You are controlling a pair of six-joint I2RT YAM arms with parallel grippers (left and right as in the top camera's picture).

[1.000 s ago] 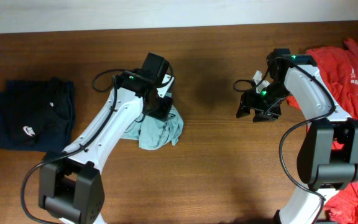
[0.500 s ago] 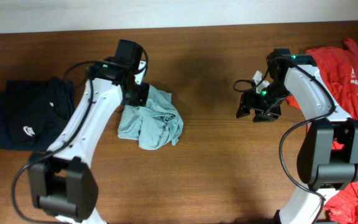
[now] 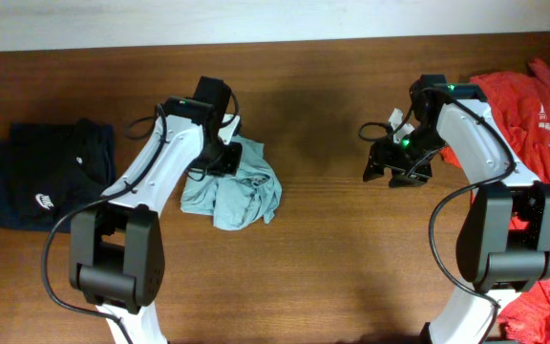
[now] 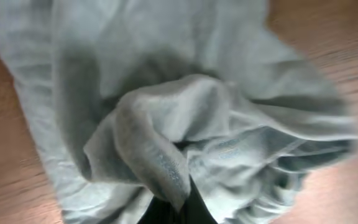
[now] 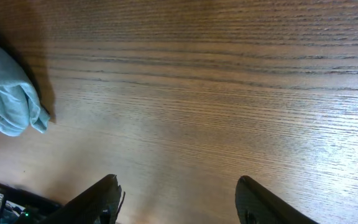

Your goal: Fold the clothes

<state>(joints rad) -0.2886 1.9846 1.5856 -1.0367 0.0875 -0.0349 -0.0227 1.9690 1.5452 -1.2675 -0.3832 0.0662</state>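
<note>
The left gripper (image 3: 220, 153) had moved slightly left and down from where it was a second before and had come in over the upper left part of the grey-blue T-shirt (image 3: 242, 191), which lay where it had a second earlier; the right arm had not shifted. The shirt sat crumpled mid-bench, between the navy T-shirt (image 3: 51, 186) folded at the left end and the red-orange T-shirt (image 3: 533, 96) heaped at the right. In the wrist view the left gripper (image 4: 176, 210) appeared closed on a raised ridge of the cloth (image 4: 185, 112). The right gripper (image 5: 178, 199) hung spread and empty above the bare bench (image 3: 332, 248). The step looked like spreading the shirt flat before any fold; next it likely needed the right arm to take the opposite edge and draw it taut.
</note>
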